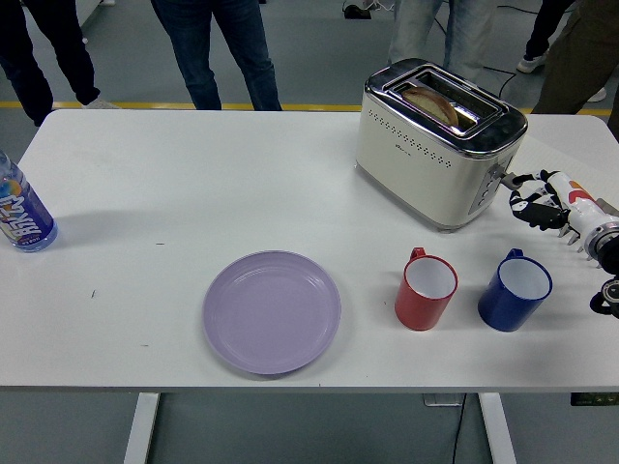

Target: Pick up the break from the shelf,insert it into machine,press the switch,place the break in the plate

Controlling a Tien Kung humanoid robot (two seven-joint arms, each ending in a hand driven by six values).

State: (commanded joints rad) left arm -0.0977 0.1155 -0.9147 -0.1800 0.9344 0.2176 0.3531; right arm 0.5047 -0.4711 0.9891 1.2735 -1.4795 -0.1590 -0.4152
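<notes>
A cream and chrome toaster (pixel 435 145) stands at the back right of the white table. A slice of bread (pixel 432 102) sits low in its slot, only its top edge showing. My right hand (pixel 530 201) comes in from the right edge, its fingers curled at the lever on the toaster's right end (pixel 495 184) and touching it. An empty lilac plate (pixel 272 311) lies at the front middle. My left hand is out of view.
A red mug (pixel 426 289) and a blue mug (pixel 515 290) stand in front of the toaster. A water bottle (pixel 21 215) lies at the left edge. Several people's legs (pixel 224 48) stand beyond the far edge.
</notes>
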